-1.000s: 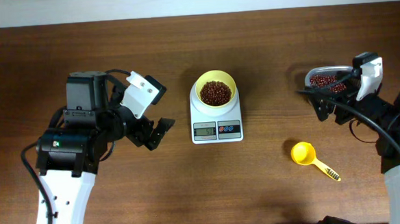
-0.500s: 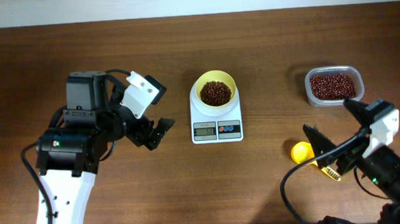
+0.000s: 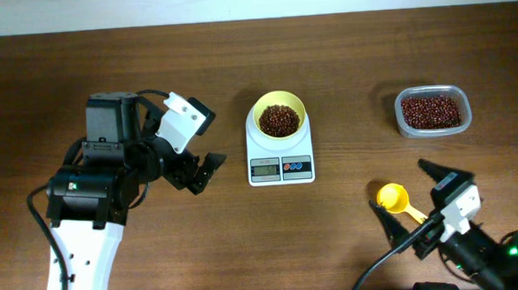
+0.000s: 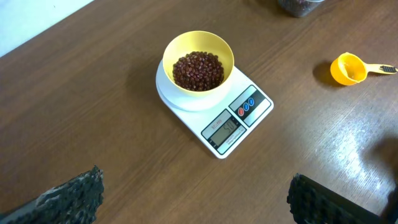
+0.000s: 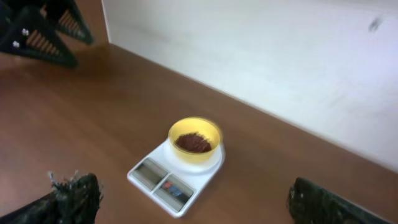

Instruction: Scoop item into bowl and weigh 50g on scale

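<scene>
The pale yellow bowl (image 3: 280, 115) stands on the white scale (image 3: 281, 168) at the table's middle, with red-brown beans (image 3: 280, 120) in it. It also shows in the left wrist view (image 4: 198, 65) and right wrist view (image 5: 194, 141); the scale's display (image 4: 224, 130) is lit. My left gripper (image 3: 200, 173) is open and empty, left of the scale. My right gripper (image 3: 418, 208) is open and empty at the front right, over the yellow scoop (image 3: 393, 199).
A clear tub (image 3: 432, 111) of beans stands at the back right. The yellow scoop lies empty on the table, its handle toward the front right; it shows in the left wrist view (image 4: 348, 67). A pale wall (image 5: 280, 56) runs behind the table.
My right arm has pulled back from the tub toward the front and is now over the scoop. The left arm, bowl and scale have not moved.
</scene>
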Controlling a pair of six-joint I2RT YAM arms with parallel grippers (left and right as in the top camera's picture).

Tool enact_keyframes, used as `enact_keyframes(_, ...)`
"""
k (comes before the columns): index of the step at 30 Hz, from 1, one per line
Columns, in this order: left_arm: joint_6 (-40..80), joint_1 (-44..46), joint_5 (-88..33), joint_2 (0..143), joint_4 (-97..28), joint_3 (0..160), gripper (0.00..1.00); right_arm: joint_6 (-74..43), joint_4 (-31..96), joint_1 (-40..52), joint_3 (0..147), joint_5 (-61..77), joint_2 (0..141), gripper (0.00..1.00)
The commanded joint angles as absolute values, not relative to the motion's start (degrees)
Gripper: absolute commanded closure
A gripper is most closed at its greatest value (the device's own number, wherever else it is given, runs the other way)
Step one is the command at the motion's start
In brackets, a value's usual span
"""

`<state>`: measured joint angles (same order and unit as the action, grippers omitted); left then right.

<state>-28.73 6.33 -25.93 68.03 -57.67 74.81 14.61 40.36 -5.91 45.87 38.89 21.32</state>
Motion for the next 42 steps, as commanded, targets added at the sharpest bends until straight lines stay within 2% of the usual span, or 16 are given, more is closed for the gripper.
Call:
enact_keyframes(1, -29.5, 6.1, -25.7, 67.8, -57.6, 75.8, 0.01, -1.6, 30.0, -1.3, 35.2, 26.4, 16.4, 0.01)
enact_keyframes(4, -29.5, 6.1, -25.7, 67.8, -57.6, 75.8, 0.01, -1.8, 20.4, 0.7, 25.1, 24.9, 11.3, 0.01)
enact_keyframes(8, -29.5, 6.1, -25.7, 67.8, -57.6, 75.8, 0.01, -1.8, 13.9, 0.8, 15.9, 24.8, 7.1, 0.01)
enact_keyframes(13, -29.5, 6.1, -25.7, 67.8, -57.6, 75.8, 0.01, 2.8, 7.4, 0.8, 10.8, 25.7, 7.1, 0.01)
enact_keyframes(20, -29.5, 6.1, -25.7, 67.8, -57.6, 75.8, 0.01, 3.0, 7.6, 0.7, 10.4, 26.3, 7.1, 0.01)
enact_keyframes(23, -29.5, 6.1, -25.7, 67.8, -57.6, 75.8, 0.01, 7.0, 6.8, 0.8, 8.9, 26.3, 7.1, 0.01)
enact_keyframes(30, -29.5, 6.1, -25.7, 67.8, -57.6, 75.8, 0.01, 7.0, -8.4, 0.7, 0.3, 23.0, 7.1, 0.01)
enact_keyframes(34, -29.5, 6.1, -25.7, 67.8, -57.6, 75.8, 0.01, 7.0, -7.6, 0.8, 0.3, 20.5, 6.4, 0.01)
enact_keyframes(38, -29.5, 6.1, -25.7, 67.8, -57.6, 75.8, 0.01, 7.0, 3.3, 0.8, 0.3, 16.4, 0.5, 0.01)
enact_keyframes(42, -29.5, 6.1, -25.7, 67.8, -57.6, 75.8, 0.01, 7.2, 3.2, 0.8, 0.3, 15.8, 0.2, 0.01)
